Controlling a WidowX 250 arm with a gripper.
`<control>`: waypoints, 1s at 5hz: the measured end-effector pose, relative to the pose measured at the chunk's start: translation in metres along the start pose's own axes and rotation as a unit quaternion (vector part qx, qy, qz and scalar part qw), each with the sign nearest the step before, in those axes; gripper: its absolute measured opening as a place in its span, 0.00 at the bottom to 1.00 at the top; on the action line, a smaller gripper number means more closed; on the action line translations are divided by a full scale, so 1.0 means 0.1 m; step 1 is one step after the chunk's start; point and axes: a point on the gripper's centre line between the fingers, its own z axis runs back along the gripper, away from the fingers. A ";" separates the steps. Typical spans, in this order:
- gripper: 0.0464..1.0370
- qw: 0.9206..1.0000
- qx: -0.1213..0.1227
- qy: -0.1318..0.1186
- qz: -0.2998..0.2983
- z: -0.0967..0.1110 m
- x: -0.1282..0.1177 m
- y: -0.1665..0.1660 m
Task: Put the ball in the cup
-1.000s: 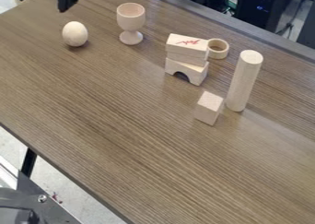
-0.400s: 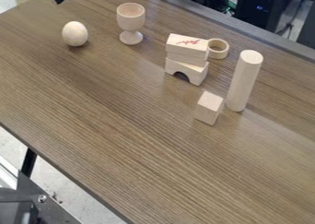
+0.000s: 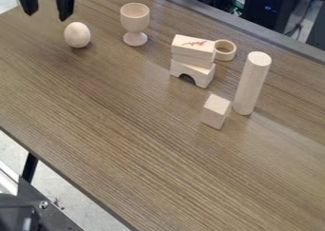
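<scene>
- Plainly, the brown, streaky-grained surface [image 3: 127, 144] carried everything for the job.
- Above its far left part hung the black gripper [image 3: 46, 16], its fingers [image 3: 64, 5] apart with nothing between them.
- A tall pale cylinder [image 3: 251, 85] stood on end, well away from the gripper.
- A stack of blocks [image 3: 193, 49] rose nearby, red marking on top and an arch at its foot.
- The cup [image 3: 134, 20] stood upright on a stem and round foot, mouth upward; it looked stiff but tippy if knocked.
- A small block [image 3: 215, 112] sat beside the cylinder.
- The ball [image 3: 77, 35] rested near the cup, on its left in the view, and just beyond the fingertips. It would likely handle as light, hard and smooth, apt to roll or slip, so the grip belonged across its widest part. It looked cream-coloured, plain and round.
- A short ring [image 3: 226, 57] lay just beside the stack.
</scene>
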 end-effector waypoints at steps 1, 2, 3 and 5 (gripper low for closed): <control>0.96 1.000 0.003 0.010 -0.010 -0.10 0.07 -0.03; 0.96 1.000 0.005 0.010 -0.020 -0.09 0.13 -0.08; 0.96 0.999 0.008 0.007 -0.031 -0.07 0.16 -0.15; 0.96 0.999 0.008 0.011 -0.047 -0.11 0.25 -0.27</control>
